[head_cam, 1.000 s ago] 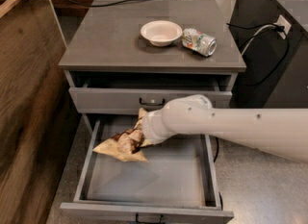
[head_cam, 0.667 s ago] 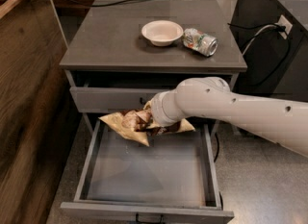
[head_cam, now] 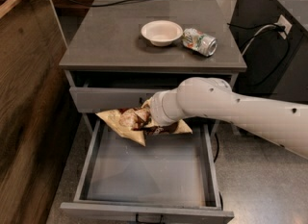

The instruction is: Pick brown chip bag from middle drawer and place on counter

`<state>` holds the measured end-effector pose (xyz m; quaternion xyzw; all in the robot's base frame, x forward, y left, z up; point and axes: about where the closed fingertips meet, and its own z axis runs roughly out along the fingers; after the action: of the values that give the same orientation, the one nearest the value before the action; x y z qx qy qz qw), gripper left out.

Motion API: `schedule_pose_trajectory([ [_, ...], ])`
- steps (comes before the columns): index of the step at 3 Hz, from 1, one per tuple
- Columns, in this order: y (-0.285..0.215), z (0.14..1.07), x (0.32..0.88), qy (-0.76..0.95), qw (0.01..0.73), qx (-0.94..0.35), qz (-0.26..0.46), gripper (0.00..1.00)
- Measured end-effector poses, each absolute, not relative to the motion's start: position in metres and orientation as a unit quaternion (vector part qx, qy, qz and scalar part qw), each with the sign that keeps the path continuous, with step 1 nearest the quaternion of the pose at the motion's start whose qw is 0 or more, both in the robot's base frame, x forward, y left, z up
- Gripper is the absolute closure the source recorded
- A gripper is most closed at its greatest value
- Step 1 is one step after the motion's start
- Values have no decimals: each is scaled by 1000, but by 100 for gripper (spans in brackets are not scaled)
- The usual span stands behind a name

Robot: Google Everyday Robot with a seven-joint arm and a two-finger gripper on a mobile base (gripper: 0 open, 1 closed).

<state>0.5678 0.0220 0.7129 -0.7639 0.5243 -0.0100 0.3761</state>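
Note:
The brown chip bag (head_cam: 129,122), crumpled with tan ends, hangs in my gripper (head_cam: 147,117) above the back of the open middle drawer (head_cam: 147,170), in front of the closed upper drawer front. The gripper is shut on the bag's right part; its fingers are mostly hidden behind the bag and the white wrist. My white arm reaches in from the right. The drawer floor below is bare grey. The grey counter (head_cam: 110,40) lies above and behind the gripper.
A white bowl (head_cam: 161,31) and a silver-green can (head_cam: 199,41) lying on its side sit on the counter. A brown wooden panel (head_cam: 24,98) runs along the left. A black cabinet with a cable and outlet (head_cam: 281,26) stands at right.
The gripper has lifted the chip bag up out of the drawer, from near the floor to the level of the upper drawer front, and the arm has risen with it.

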Motion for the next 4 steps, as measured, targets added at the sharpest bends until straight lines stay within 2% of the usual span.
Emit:
schedule_pose_trajectory([
  [2,49,841,530,461,443,-767,-51,100],
  [4,89,970,547,383,470,-789,-101,100],
])
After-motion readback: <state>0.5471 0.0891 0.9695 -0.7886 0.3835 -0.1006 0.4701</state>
